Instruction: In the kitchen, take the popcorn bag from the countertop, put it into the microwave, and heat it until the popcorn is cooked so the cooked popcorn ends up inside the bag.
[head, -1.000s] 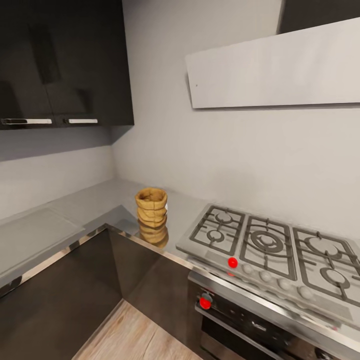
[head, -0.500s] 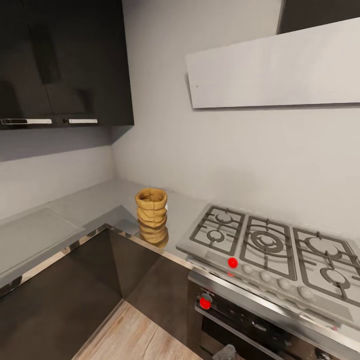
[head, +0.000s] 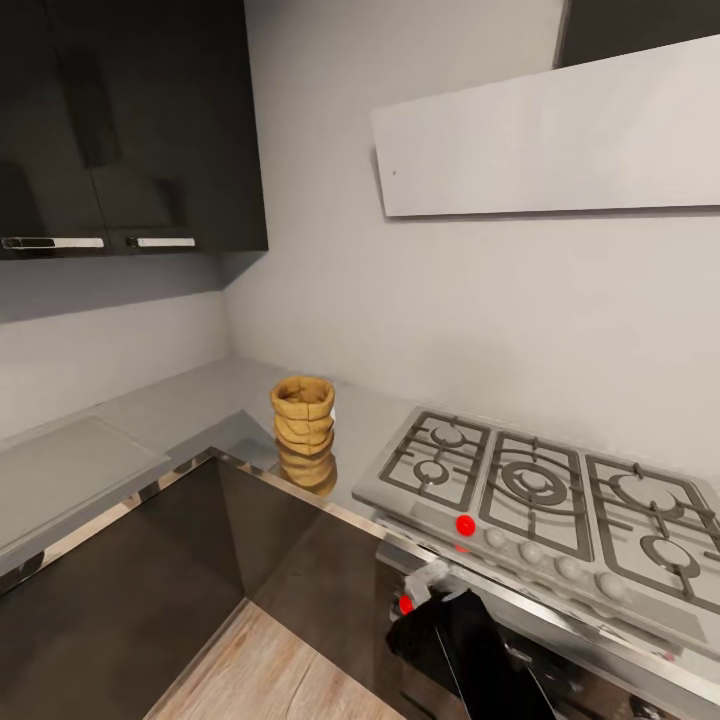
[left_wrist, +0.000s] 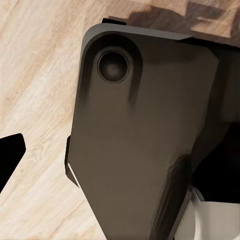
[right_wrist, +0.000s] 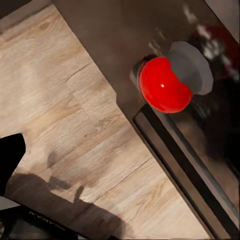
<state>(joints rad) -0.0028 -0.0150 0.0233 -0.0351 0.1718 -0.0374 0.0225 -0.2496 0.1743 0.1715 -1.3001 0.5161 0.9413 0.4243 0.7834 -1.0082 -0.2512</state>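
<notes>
The popcorn bag, a mustard-tan wrinkled sack with a rolled rim, stands upright on the grey steel countertop, close to its inner corner and left of the hob. Its inside is hidden, so no popcorn can be seen. The microwave is out of view. My right gripper is raised in front of the oven, low and right of the bag and well apart from it. In the right wrist view, one black fingertip sits at the frame's edge with nothing held. The left gripper's black fingertip hangs over the wood floor beside my dark base.
A gas hob with black grates lies right of the bag, above a black oven with red knobs. Dark wall cabinets hang at the upper left and a white slanted hood at the upper right. Pale wood floor lies below.
My right arm has risen from the bottom edge of the head view to in front of the oven's red knob. The bag and the camera have stayed still.
</notes>
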